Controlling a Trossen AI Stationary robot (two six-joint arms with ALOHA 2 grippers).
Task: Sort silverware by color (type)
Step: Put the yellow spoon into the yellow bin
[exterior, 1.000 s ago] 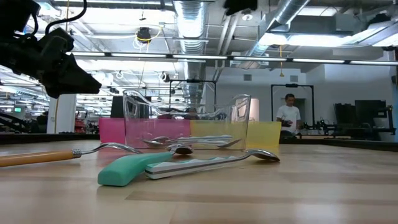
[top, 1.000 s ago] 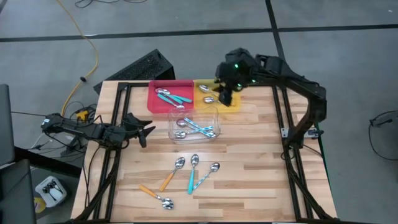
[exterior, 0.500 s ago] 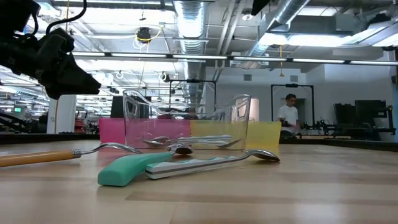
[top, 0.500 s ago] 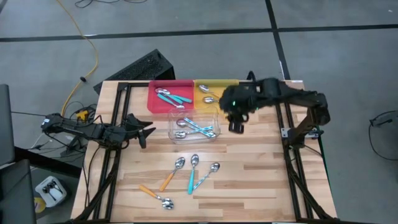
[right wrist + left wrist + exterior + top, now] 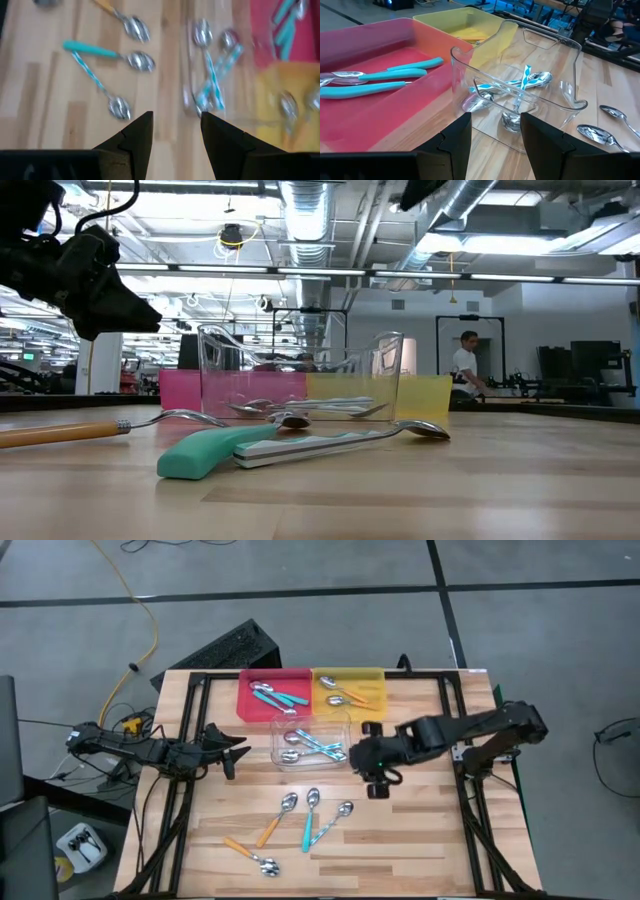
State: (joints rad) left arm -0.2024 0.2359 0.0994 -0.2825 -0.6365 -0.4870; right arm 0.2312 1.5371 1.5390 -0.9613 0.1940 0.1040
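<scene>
Just beside the clear tray (image 5: 312, 740), on its open-table side, my right gripper (image 5: 377, 783) hangs with its jaws parted and nothing between them; its wrist view shows only bare wood in the gap. My left gripper (image 5: 236, 750) waits at the table's left edge, jaws likewise apart and empty, facing the trays.

As I read it, the sort is a bit past halfway. Beyond the right gripper, the red tray (image 5: 272, 695) holds two teal spoons (image 5: 283, 696), the yellow tray (image 5: 349, 690) holds what look like two orange spoons (image 5: 344, 695), and the clear tray has about three pale blue spoons (image 5: 317, 744).

Four remain loose on the wood ahead of and below the right gripper: an orange-handled spoon (image 5: 278, 817), a teal-handled spoon (image 5: 309, 817) and a pale blue-handled spoon (image 5: 334, 821) in a close row, with another orange spoon (image 5: 250, 854) lying farther off towards the near left corner.

I can read no brand, label or writing on the spoons, the trays or either arm.
</scene>
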